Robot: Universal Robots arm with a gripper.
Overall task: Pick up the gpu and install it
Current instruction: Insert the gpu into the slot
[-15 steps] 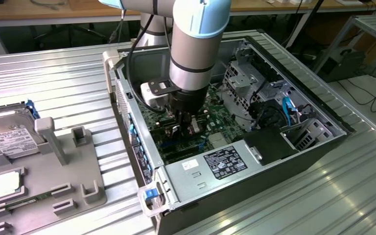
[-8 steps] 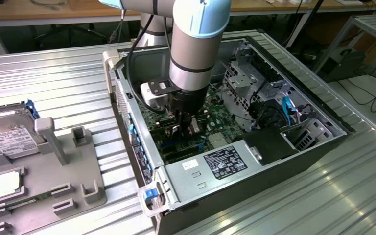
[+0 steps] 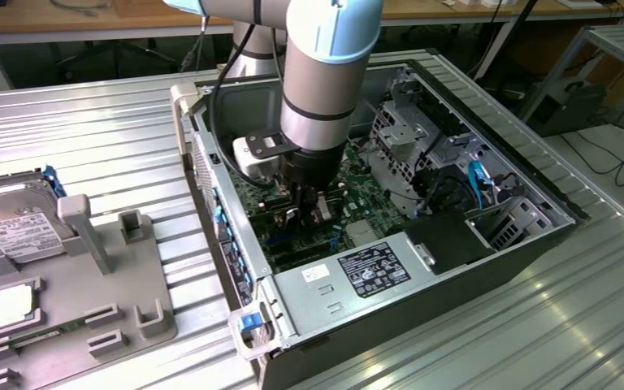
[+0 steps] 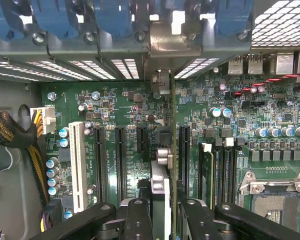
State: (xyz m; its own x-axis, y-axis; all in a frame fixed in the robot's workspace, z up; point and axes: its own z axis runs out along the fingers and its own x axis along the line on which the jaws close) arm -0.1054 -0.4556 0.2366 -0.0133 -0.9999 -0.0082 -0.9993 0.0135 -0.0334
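Note:
The gpu [image 4: 173,130] is seen edge-on in the wrist view. Its thin green board runs up from between my fingers [image 4: 138,216] to a silver end bracket [image 4: 162,45] at the case's rear slot row. My gripper [image 4: 164,207] is shut on it. The card stands upright over the motherboard [image 4: 115,105], between two black expansion slots [image 4: 121,155]. Whether its edge sits in a slot is hidden. In the exterior view the gripper [image 3: 308,213] reaches straight down into the open computer case [image 3: 529,215], with the dark gpu [image 3: 314,221] low between its fingers.
Blue slot clips [image 4: 65,20] line the rear wall. A bare processor socket [image 4: 275,205], memory slots [image 4: 217,170] and a braided cable bundle [image 4: 10,132] flank the card. On the exterior view's left, a grey fixture [image 3: 84,317] holds a hard drive [image 3: 14,223] and a processor chip [image 3: 10,305].

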